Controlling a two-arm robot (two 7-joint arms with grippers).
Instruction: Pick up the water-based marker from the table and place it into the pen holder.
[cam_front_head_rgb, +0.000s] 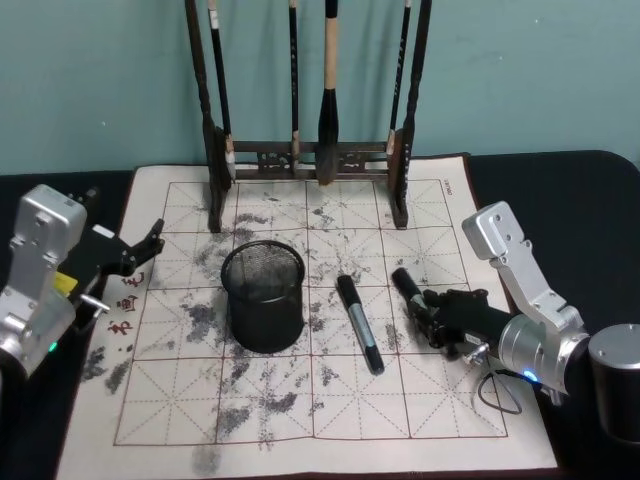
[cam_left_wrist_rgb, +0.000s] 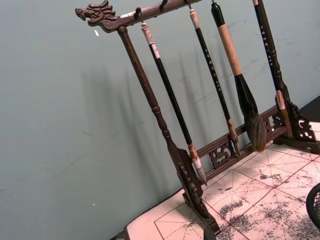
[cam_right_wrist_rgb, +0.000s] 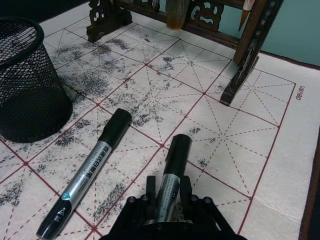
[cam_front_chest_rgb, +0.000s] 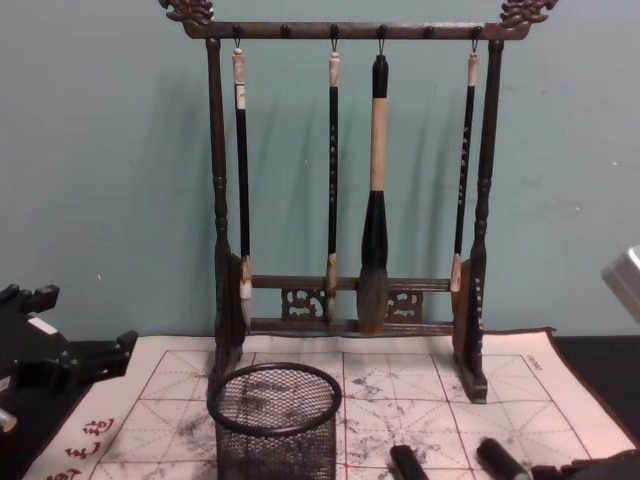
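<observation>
The right gripper (cam_front_head_rgb: 428, 312) is low over the right side of the mat (cam_front_head_rgb: 440, 400), its 2 black fingers pinching the silver barrel of a marker (cam_front_head_rgb: 404, 281), which lies at or just above the mat with its black cap pointing towards the brush rack (cam_front_head_rgb: 305, 155). A second marker (cam_front_head_rgb: 360, 326) lies loose just beside it, between it and the pen holder (cam_front_head_rgb: 262, 295). The left gripper (cam_front_head_rgb: 138, 252) is parked with fingers spread at the mat's left edge, over the dark bench (cam_front_head_rgb: 560, 190).

The step in hand looks like the lift. The barrel is smooth, round and glossy, so I would want the grip square across it and firm before raising it, or it may roll or swivel. It should rise straight up, clear of the loose marker, then cross to the holder and tip cap-down over the opening.

The holder is a round cup of black wire mesh with a solid rim, light enough to slide if knocked. The mat is soft pale felt, red-gridded and ink-stained.
</observation>
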